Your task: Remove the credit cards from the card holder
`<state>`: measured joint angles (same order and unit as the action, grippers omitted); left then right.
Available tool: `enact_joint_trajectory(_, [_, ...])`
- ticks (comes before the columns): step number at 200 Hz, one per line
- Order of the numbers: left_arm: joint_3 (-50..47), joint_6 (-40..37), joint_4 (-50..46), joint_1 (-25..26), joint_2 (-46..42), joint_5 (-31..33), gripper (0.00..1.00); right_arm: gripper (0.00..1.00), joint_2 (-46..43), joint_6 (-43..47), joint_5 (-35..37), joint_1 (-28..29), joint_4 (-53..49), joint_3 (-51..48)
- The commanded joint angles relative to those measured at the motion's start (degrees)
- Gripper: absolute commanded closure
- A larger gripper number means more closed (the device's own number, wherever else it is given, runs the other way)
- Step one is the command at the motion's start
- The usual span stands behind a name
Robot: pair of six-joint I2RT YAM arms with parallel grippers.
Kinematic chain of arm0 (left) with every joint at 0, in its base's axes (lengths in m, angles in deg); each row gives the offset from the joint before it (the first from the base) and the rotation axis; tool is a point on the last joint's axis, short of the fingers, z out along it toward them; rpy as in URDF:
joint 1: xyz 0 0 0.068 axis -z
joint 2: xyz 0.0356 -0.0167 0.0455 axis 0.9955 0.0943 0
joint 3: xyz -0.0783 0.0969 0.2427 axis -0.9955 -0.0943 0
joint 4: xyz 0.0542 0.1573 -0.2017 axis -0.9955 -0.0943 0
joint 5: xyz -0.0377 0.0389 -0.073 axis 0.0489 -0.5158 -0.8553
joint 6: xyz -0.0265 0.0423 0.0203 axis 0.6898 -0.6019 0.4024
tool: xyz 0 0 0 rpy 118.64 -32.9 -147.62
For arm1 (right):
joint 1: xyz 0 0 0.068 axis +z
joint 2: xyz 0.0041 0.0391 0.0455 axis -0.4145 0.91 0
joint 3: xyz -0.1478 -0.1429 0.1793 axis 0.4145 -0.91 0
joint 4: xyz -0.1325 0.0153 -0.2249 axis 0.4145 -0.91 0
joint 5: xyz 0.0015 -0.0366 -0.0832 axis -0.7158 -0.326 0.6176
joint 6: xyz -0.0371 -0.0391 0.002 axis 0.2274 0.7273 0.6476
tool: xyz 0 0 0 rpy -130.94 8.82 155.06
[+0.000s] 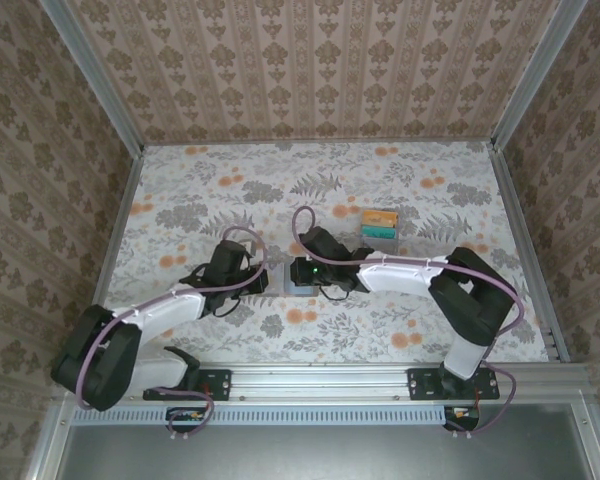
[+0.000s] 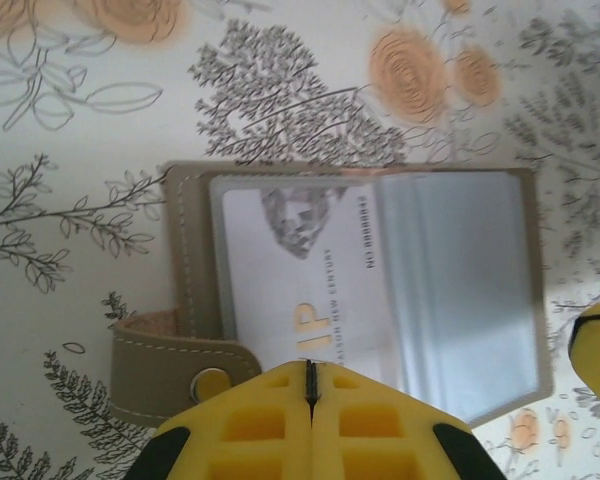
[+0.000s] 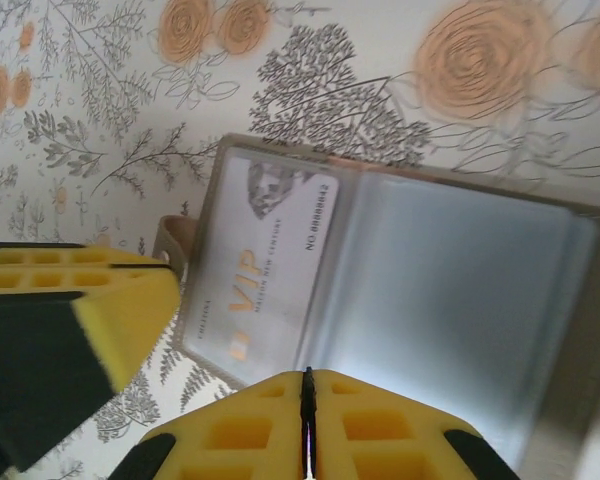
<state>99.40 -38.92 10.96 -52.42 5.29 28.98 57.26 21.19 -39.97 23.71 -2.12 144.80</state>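
Observation:
The card holder (image 2: 460,280) lies open on the flowered table, taupe rim outside, bluish-grey sleeves inside, its snap strap (image 2: 170,370) folded out at the left. A silver-white credit card (image 2: 300,270) with gold "VIP" lettering sits in the left panel. My left gripper (image 2: 310,366) is shut, its tips right at that card's near edge; whether they pinch anything I cannot tell. My right gripper (image 3: 307,372) is slightly open, at the holder's (image 3: 460,300) near edge by the fold, beside the card (image 3: 260,260). From above, both grippers (image 1: 276,278) (image 1: 310,275) meet over the holder (image 1: 298,290).
A clear box of stacked coloured cards (image 1: 380,225) stands behind and right of the holder. The left gripper (image 3: 170,272) crowds the left of the right wrist view. Metal rails and papered walls border the table (image 1: 430,190).

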Motion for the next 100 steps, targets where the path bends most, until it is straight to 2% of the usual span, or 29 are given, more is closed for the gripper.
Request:
enact_joint_trajectory(1, [-0.7,-0.4,0.5,-0.7,1.7,-0.6,1.0,0.82,2.8,-2.9,-2.7,0.4,1.0,2.3])
enact_joint_trajectory(100, [-2.9,1.8,4.0,-0.6,5.8,-0.8,1.0,0.8,9.8,-4.5,-5.0,0.3,0.4,6.8])
